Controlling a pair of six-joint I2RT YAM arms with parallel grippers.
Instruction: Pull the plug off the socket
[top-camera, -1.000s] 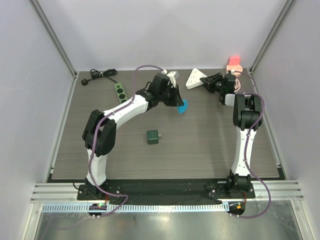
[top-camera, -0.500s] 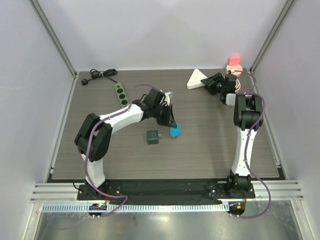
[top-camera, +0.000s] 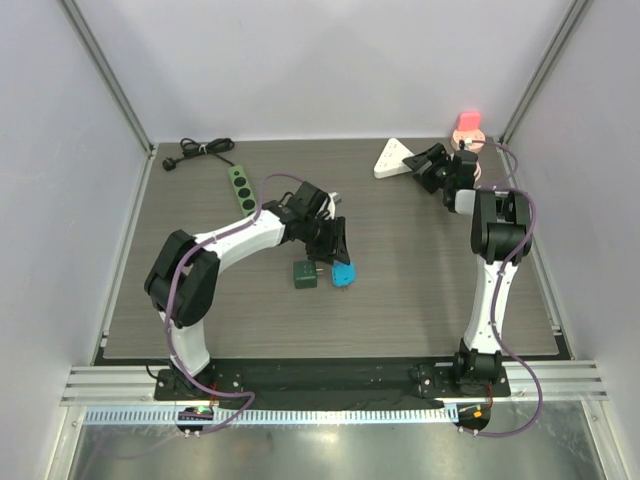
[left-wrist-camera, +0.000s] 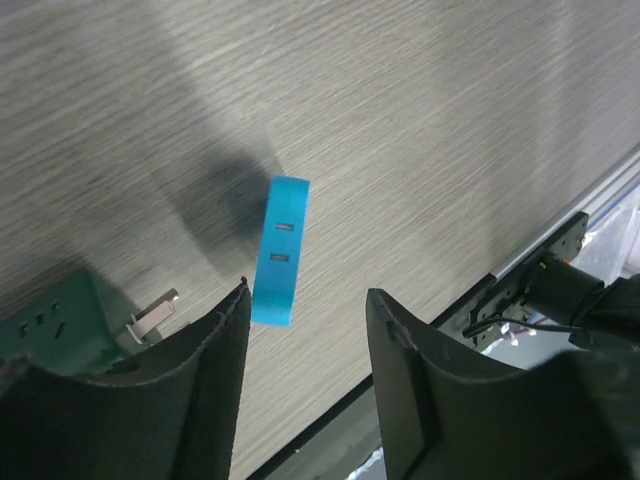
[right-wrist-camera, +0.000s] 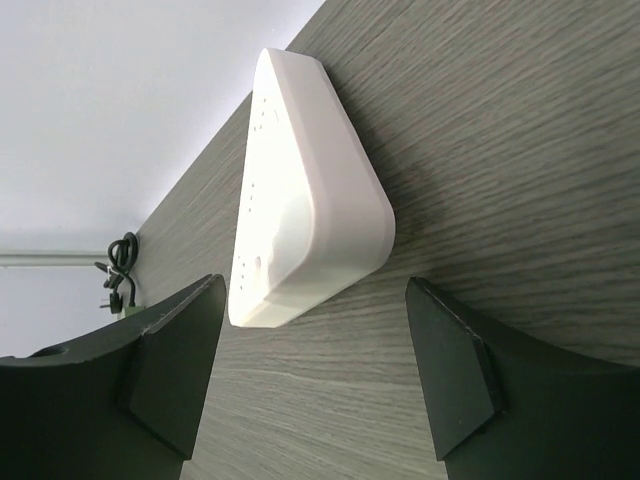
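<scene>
1. Mid-table, the left gripper (left-wrist-camera: 307, 300) hangs low, jaws spread wide, nothing between them and no grip on anything.
2. The blue plug (left-wrist-camera: 281, 250) sits just beyond those fingertips, clear of both, with two slots facing the wrist camera. Its shadow falls a little apart from it, so there's no telling whether it lies flat on the table (top-camera: 420, 290) or stands off it.
3. Just beside the plug, on its left, is a green block (top-camera: 306, 274). Its metal prongs point toward the plug: near, but not touching.
4. Over at the back edge, right of centre, lies the white triangular socket (right-wrist-camera: 300, 200). The right gripper (right-wrist-camera: 315, 287) faces it with jaws wide, one finger showing to each side in its wrist view. Neither is seen touching the socket, and it holds nothing.
5. Progress, as a judgement: plug and socket lie well apart, and nothing is seated in the socket's visible face. The pull itself looks done.
6. What's left looks small: the left arm lifts clear of the plug and the right arm backs off the socket. The one risk on the way out is a finger nudging the plug or the green block.
</scene>
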